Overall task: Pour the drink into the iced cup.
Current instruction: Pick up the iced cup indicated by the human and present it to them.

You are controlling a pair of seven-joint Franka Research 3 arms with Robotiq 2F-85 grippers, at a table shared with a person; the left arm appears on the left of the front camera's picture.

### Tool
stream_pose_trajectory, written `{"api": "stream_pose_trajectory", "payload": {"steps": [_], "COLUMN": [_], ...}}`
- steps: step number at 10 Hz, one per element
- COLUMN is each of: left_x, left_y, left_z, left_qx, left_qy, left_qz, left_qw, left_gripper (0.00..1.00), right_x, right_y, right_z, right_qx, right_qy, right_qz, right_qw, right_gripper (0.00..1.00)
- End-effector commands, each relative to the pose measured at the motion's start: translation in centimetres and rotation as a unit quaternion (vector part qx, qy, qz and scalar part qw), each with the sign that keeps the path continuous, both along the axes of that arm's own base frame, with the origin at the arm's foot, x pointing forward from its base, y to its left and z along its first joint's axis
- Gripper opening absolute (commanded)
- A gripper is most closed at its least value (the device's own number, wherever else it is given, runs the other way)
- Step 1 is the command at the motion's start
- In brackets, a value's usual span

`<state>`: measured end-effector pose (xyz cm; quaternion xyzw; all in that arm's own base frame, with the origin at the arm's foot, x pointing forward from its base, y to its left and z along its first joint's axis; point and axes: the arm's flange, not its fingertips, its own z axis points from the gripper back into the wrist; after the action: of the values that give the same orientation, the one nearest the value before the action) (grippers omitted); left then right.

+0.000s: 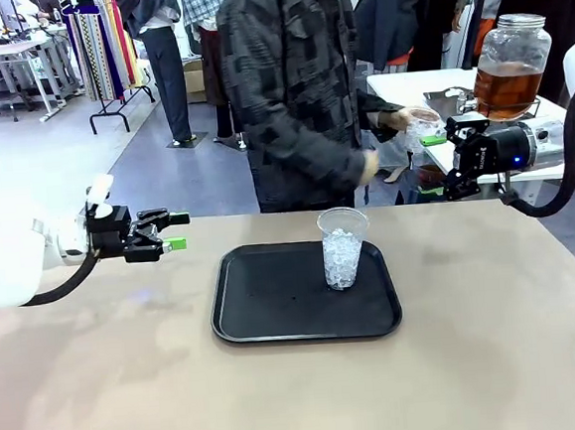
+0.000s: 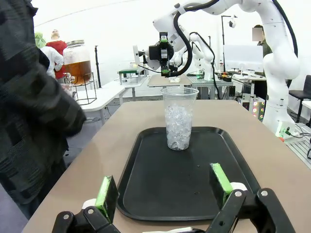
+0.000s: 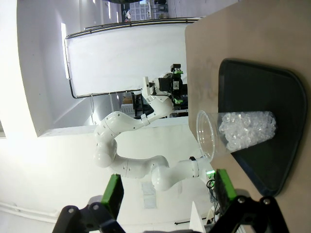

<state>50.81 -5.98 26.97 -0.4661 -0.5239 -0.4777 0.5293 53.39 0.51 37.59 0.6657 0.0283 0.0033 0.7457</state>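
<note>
Your iced cup stands upright on the tray, central, likely so either arm reaches it; the drink sits well apart. Both jaws hang released, holding nothing.

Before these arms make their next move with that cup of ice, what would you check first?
1. Cup upright on the tray: ok.
2. Ice in the cup: ok.
3. Robot's left hand open and empty: ok.
4. Robot's right hand open and empty: ok.
5. Drink ready to pour: not ok; it is in the jar beyond the person.
6. Person's hands away from the tray: ok.
</note>
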Motion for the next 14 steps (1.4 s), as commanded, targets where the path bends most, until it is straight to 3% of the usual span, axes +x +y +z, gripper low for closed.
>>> {"api": "stream_pose_trajectory", "payload": {"steps": [1, 14], "left_x": [0.02, 0.02], "left_y": [-0.05, -0.05], "left_z": [0.13, 0.13], "left_qx": [-0.002, -0.002], "left_qy": [-0.001, -0.001], "left_qz": [-0.001, -0.001], "left_qw": [1.000, 1.000], "left_gripper": [1.00, 1.00], "right_x": [0.05, 0.05], "right_y": [-0.01, -0.01], "right_z": [0.12, 0.12], "right_qx": [-0.002, -0.002], "right_qy": [-0.002, -0.002], "right_qz": [-0.002, -0.002], "right_qw": [1.000, 1.000], "right_gripper": [1.00, 1.00]}}
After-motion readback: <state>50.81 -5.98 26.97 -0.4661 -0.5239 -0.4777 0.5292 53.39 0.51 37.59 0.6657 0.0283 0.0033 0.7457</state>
